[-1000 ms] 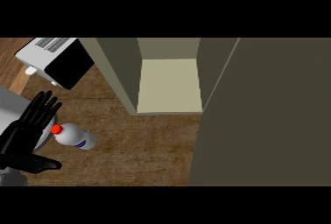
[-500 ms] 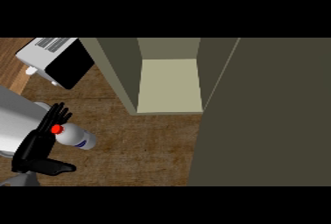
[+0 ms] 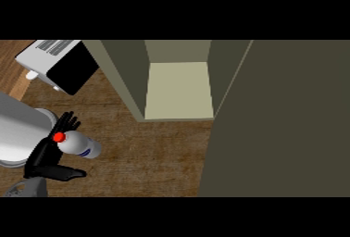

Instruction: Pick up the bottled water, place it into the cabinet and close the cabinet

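One bottled water [image 3: 80,144], red-capped, lies near the desk's [image 3: 150,152] left edge. One hand, the left hand [image 3: 49,155], rests against it, fingers [image 3: 67,122] spread straight, thumb out. One cabinet [image 3: 179,88] stands open beside one toaster [image 3: 58,62].

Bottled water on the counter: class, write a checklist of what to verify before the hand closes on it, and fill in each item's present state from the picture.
1. Bottled water within the left hand's reach: ok, it lies right beside the palm.
2. Left hand open to receive it: ok, fingers straight, thumb spread.
3. Fingers curled round the bottle: not ok, no grasp yet.
4. Cabinet open: ok, its pale shelf shows.
5. Cabinet door swung away from the opening: ok.
6. Right hand ready to close the door: cannot tell, it is out of view.
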Tool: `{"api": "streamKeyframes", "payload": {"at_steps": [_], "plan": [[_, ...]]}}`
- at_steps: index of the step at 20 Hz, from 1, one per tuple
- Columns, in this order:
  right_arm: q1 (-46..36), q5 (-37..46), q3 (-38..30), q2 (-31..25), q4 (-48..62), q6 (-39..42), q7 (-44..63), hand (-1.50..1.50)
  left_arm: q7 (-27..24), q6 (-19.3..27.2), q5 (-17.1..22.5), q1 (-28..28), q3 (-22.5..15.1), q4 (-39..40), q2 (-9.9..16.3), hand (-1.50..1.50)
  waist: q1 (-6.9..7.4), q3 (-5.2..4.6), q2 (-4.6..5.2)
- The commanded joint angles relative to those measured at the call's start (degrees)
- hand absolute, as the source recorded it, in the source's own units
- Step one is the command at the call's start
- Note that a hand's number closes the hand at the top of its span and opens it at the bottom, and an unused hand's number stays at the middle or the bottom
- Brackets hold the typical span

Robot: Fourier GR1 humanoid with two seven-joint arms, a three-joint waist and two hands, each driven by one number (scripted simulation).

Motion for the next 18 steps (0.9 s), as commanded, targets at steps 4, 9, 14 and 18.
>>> {"api": "streamKeyframes", "payload": {"at_steps": [4,9,14,18], "plan": [[0.53,5.32,2.05,-0.67,-7.00,-1.24,3.07,-1.50,-8.77,-1.20,-1.68,-4.78,-0.68,11.71,0.11,-1.50,0.07,-0.04,0.07],[-2.04,1.63,-2.54,-1.93,-8.63,-1.74,5.78,-1.50,-11.91,-2.43,-0.96,-6.28,-0.14,16.58,0.72,-1.50,-0.10,-0.07,0.16],[-0.12,3.98,-0.11,-1.95,-8.67,-2.67,4.87,-1.50,-8.71,-1.13,0.73,-11.03,0.24,18.10,-0.72,-1.50,-0.13,-0.02,-0.01],[2.19,0.04,-3.58,-4.13,-9.63,-1.15,2.45,-1.50,-10.13,-0.69,0.88,-11.74,0.17,21.70,-2.37,-1.50,-0.60,-0.04,0.17]]}}
